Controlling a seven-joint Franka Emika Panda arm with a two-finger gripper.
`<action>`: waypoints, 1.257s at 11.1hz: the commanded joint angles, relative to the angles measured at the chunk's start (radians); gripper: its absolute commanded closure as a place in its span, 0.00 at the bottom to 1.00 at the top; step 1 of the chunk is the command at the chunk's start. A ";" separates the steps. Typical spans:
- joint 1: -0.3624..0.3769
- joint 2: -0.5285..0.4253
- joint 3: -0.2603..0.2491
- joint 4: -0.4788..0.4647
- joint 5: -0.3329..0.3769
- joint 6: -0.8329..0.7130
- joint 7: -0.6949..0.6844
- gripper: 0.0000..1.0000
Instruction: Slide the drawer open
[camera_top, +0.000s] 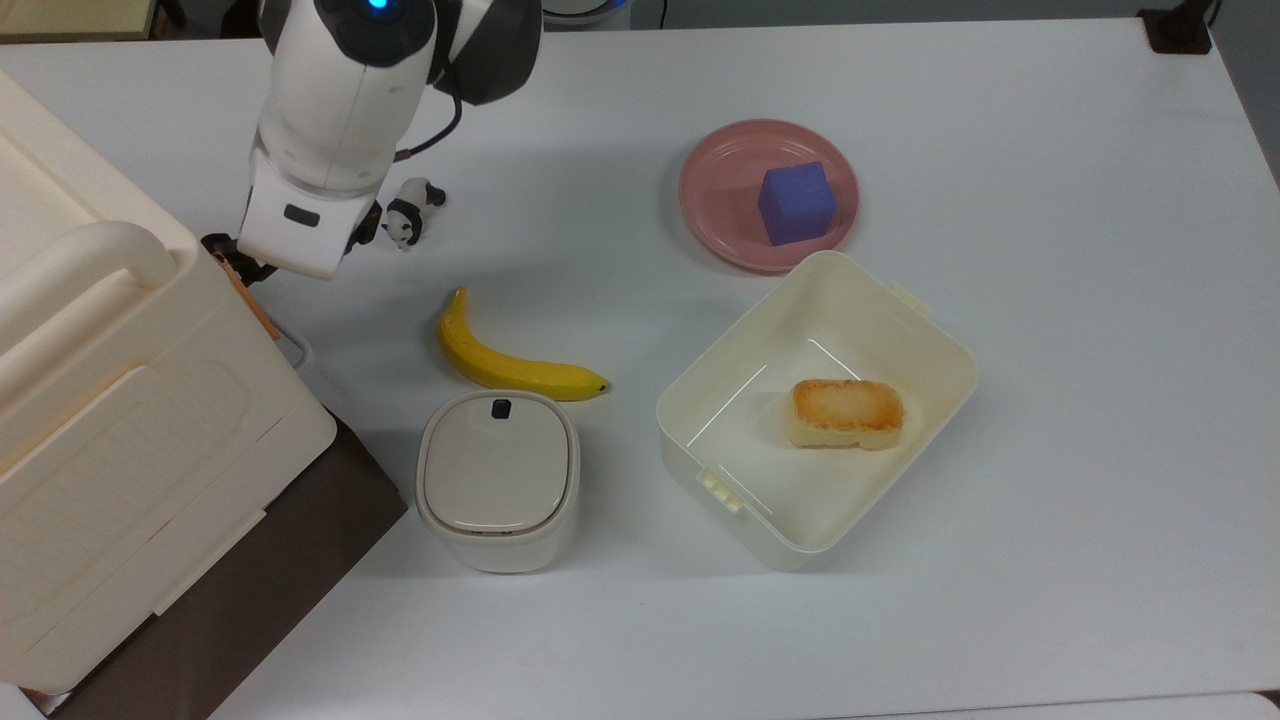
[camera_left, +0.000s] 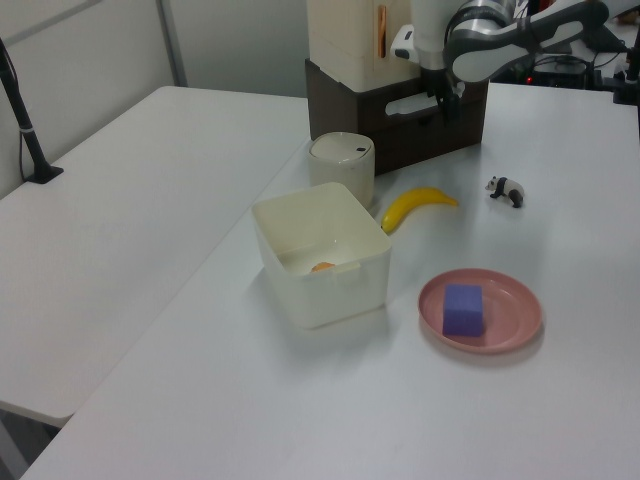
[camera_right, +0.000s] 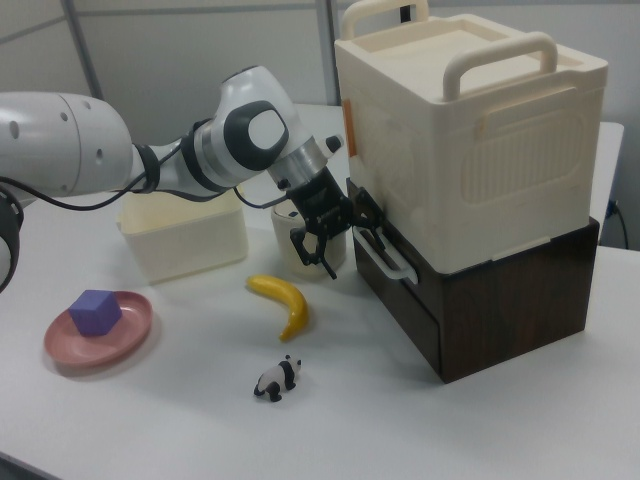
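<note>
The drawer is the upper dark-brown front of the wooden cabinet, with a white wire loop handle. It looks pushed in. In the left view the handle runs across the drawer front. In the top view a bit of the handle sticks out from under the big cream box. My gripper hangs right in front of the handle at its end, fingers spread and open, holding nothing. It also appears in the left view and the top view.
A large cream box sits on the cabinet. Nearby lie a banana, a toy panda and a lidded cream bin. A cream tub holds bread. A pink plate carries a blue cube.
</note>
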 joint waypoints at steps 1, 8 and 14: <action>0.006 0.019 -0.004 0.001 -0.047 0.016 0.047 0.00; 0.084 0.019 0.013 -0.042 -0.038 0.001 0.244 0.00; 0.087 0.015 0.071 -0.042 0.018 -0.010 0.453 0.00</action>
